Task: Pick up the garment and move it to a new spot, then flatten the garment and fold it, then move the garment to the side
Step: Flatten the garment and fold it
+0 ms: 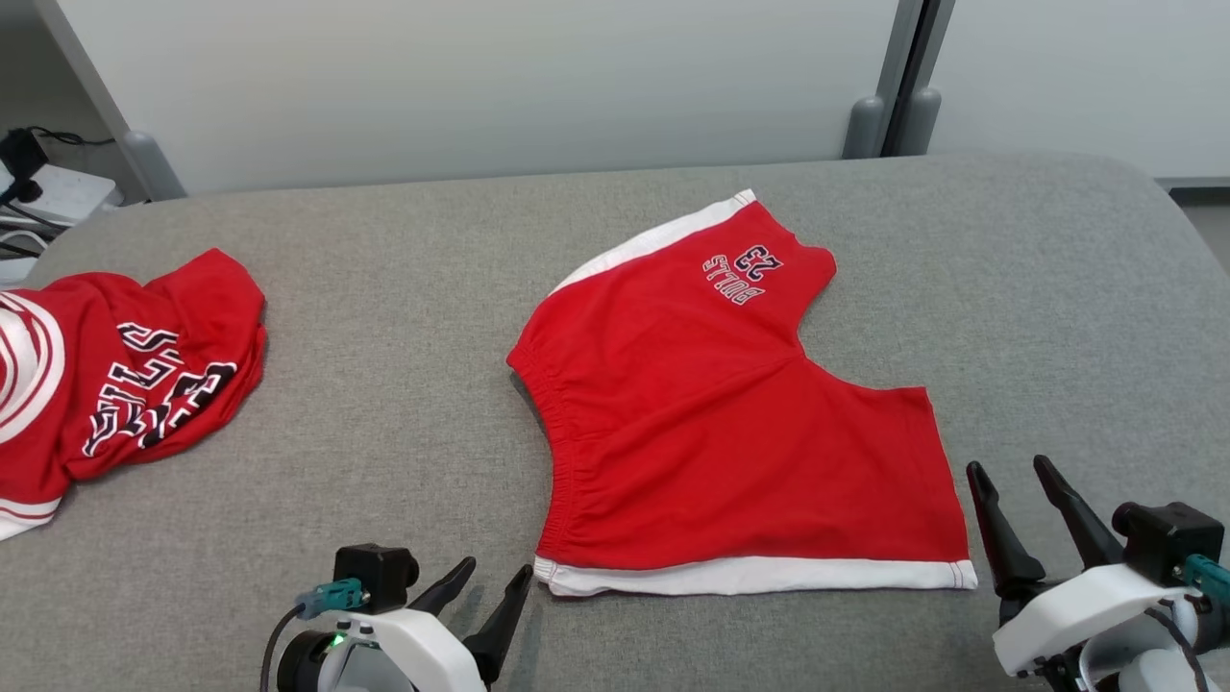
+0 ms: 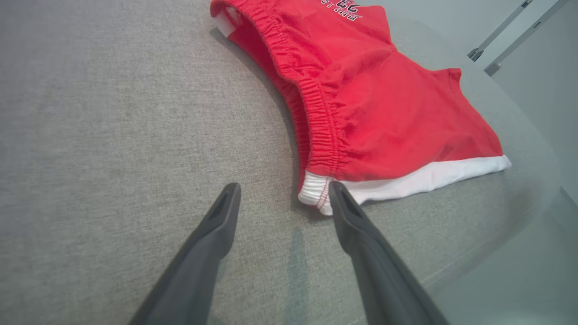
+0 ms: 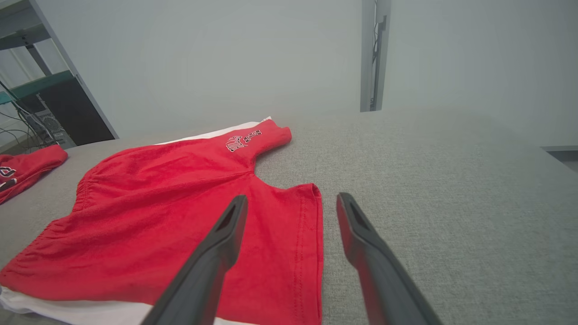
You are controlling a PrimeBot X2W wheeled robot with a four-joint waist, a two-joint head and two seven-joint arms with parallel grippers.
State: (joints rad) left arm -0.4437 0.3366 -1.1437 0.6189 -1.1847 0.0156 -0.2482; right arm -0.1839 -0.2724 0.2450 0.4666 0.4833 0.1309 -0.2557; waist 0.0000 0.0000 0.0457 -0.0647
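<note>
The red shorts (image 1: 730,432) lie flat on the grey fabric-covered table (image 1: 384,317), right between the two arms. Their near edge, a white side stripe (image 1: 759,575), runs crosswise from one end effector to the other. That edge looks like what the next move turns on.

The left end effector (image 1: 499,567) is spread and holds nothing. The waistband corner (image 2: 316,194) sits just ahead of it and to its right, right at the tip of one finger (image 2: 356,225); I can't tell whether they touch. The right end effector (image 1: 1007,466) is spread and empty too. The leg hem (image 3: 311,253) lies just to its left, under the line of its left finger in the right wrist view. Each arm has a corner close by, and the left seems slightly nearer its own.

The shorts are thin, soft knit with a gathered elastic waistband (image 2: 316,104) facing the left arm. One leg points away from both arms and carries upside-down lettering with the number 23 (image 1: 742,272); the other stretches toward the right arm. The fabric looks mostly smooth, so I'd say flattening is about done and folding comes next.

A second red garment (image 1: 115,375) sits crumpled well off beyond the left arm.
</note>
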